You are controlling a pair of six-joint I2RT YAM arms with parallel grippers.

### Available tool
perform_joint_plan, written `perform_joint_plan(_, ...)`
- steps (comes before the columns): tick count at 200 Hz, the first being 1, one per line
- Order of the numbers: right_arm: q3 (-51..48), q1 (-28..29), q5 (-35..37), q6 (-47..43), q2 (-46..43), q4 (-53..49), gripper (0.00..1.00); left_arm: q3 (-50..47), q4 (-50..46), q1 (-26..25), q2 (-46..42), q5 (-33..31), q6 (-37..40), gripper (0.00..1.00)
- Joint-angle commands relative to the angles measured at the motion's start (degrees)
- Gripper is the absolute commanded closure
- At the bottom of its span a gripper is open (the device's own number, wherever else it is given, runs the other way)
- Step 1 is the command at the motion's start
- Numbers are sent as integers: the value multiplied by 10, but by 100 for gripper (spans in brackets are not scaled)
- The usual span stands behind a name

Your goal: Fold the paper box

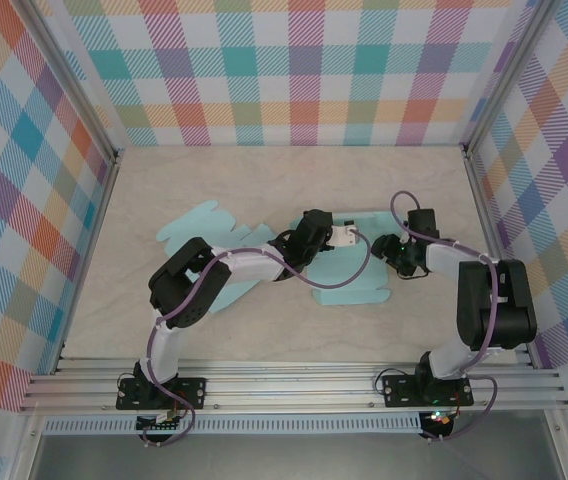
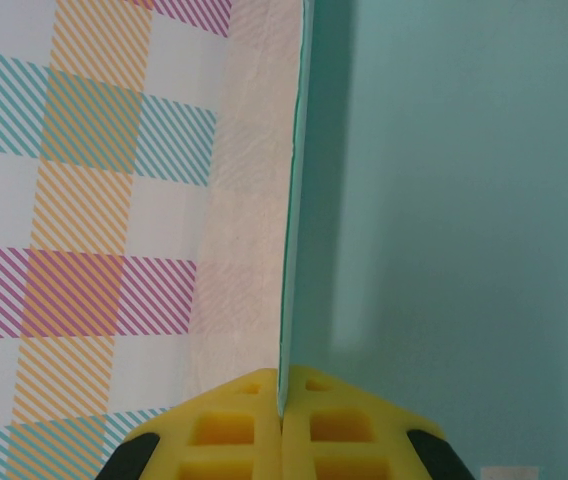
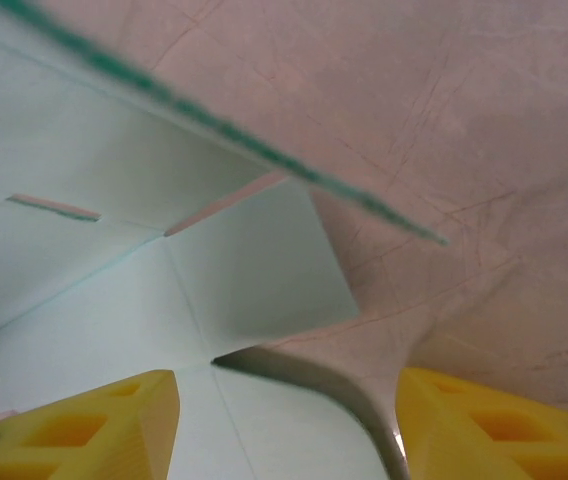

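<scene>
Two yellow pads [image 2: 224, 430] of the left gripper [image 2: 282, 425] sit at the bottom edge of the left wrist frame. They are pressed together, with the thin edge of a teal panel of the paper box [image 2: 444, 200] pinched between them. That panel stands upright and takes up the right half of the frame. To its left run a strip of pale table [image 2: 244, 200] and a plaid wall [image 2: 84, 200].

In the right wrist view the right gripper [image 3: 284, 440] has its yellow fingers [image 3: 94, 425] in the two lower corners, well apart and gripping nothing. Between and beyond them lies the pale teal sheet of the paper box [image 3: 234, 270], with creases, a narrow slot at the left and a square flap at mid-frame. A lifted, blurred dark-green edge crosses from the upper left down toward the right.

From above, the paper box [image 1: 354, 285] lies mostly flat as a cut-out sheet at the centre of the table [image 1: 264, 180], one part left of centre and another right of centre. The left gripper [image 1: 349, 238] reaches over it from the lower left, and the right gripper [image 1: 389, 248] is at its right edge.
</scene>
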Motion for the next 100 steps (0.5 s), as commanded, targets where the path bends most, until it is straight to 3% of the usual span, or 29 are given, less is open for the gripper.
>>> perform_joint_plan(1,17,-4,-3,7,20,26,39,-8,4,2,-26,11,-12,100)
perform_joint_plan(37,19,-4,-33,18,44,63,39,-7,4,1,-27,15,-17,100)
perform_joint_plan(100,-7,-4,-73,19,19,127,50,0,2,2,-17,14,-16,100)
